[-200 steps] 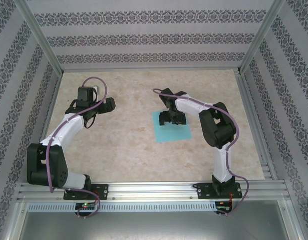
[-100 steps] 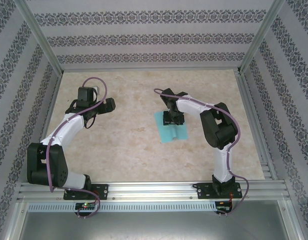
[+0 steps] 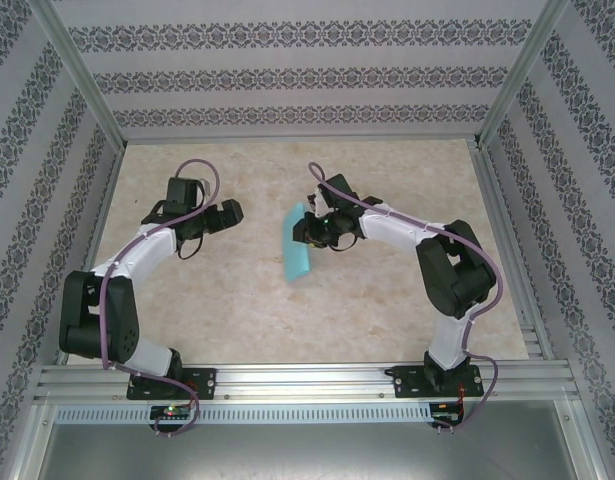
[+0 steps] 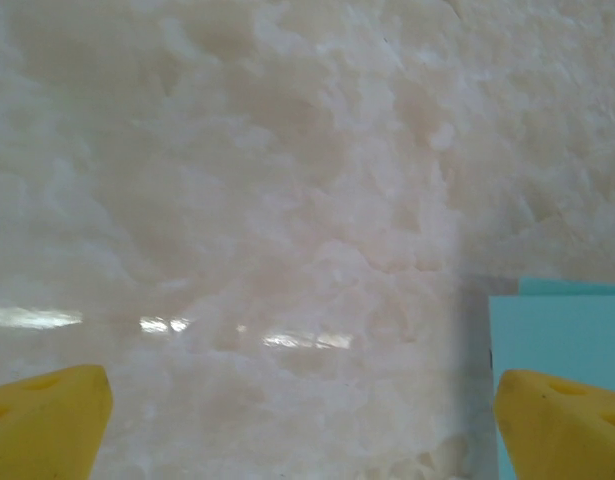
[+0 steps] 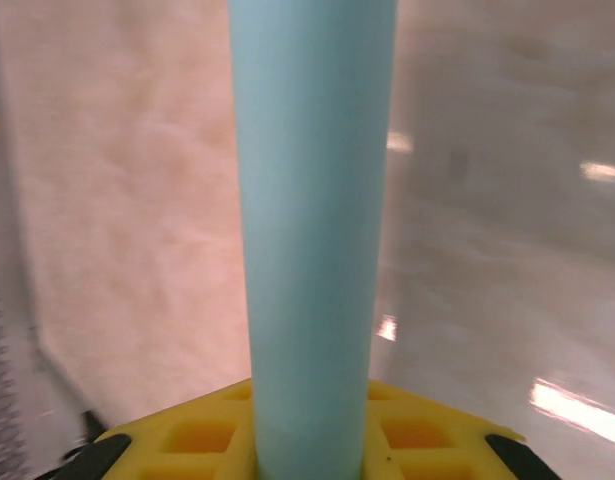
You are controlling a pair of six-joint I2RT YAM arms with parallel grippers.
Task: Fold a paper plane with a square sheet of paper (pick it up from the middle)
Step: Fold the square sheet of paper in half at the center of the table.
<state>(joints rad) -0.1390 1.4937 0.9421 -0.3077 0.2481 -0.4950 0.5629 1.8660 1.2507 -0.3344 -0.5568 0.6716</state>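
the right gripper (image 5: 309, 440) is seen pressed together on the square sheet of paper (image 5: 312, 200). in the right wrist view the turquoise sheet is pinched between the yellow pads (image 5: 187, 440). it rises from them as a narrow, rounded band, bowed toward the camera and cut off by the top edge. behind it the pale marbled table (image 5: 507, 250) is blurred, and whether the sheet touches it cannot be told from here.

in the top external view the same grip is shown from outside. the right gripper (image 3: 313, 230) is turned toward the left arm. the sheet (image 3: 298, 246) is seen as a slim slanted strip running from the gripper toward the near side, around the middle of the table (image 3: 237, 310). its curl is too small to be made out there.

the left gripper (image 3: 233, 212) is held spread wide, left of the sheet and apart from it. in the left wrist view its yellow fingertips (image 4: 47, 425) are set at the bottom corners, with bare table (image 4: 287, 200) between them. a flat turquoise face of the sheet (image 4: 572, 335) is seen at the right edge, partly behind one fingertip, with a grey shadow beside it.
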